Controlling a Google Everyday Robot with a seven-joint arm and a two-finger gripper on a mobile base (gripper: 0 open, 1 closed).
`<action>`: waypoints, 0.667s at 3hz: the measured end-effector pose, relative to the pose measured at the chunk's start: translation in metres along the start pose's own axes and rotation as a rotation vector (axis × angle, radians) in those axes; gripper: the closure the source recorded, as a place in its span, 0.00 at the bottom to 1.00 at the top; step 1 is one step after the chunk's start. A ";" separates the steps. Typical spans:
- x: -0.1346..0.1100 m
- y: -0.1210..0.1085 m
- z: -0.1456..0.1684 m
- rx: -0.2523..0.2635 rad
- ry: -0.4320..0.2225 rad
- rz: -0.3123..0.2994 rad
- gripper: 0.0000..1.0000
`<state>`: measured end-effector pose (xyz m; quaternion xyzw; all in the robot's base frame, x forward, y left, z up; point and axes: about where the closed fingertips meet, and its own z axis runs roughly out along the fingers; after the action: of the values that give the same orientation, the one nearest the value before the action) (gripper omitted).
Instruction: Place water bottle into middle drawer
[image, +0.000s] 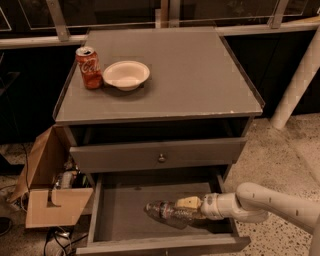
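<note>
One bench (200, 80): grey cabinet, directly above the middle drawer (125, 212).
One middle drawer: pulled out, its left half bare.
One drawer front (115, 157) with round knob (161, 158): just above the middle drawer, pushed in.
One white arm (272, 202): reaches in over the middle drawer's right wall.
One cardboard box (50, 205): left of the middle drawer.
One bowl (126, 75), one red can (89, 67): on the bench top, well above the middle drawer.
One water bottle (162, 211): on its side inside the middle drawer, right of centre. Contact with the floor cannot be told.
One end effector (190, 204): inside the middle drawer, clamped on the water bottle's right end.
Step judged: set-down. Next move calls for resting the bottle, spreading the fingers and withdrawing rightward, clear of the drawer front.
</note>
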<state>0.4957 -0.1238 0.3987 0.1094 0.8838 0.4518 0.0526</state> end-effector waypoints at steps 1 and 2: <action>0.000 0.000 0.000 0.000 0.000 0.000 0.82; 0.000 0.000 0.000 0.000 0.000 0.000 0.58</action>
<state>0.4956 -0.1238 0.3987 0.1093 0.8838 0.4518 0.0526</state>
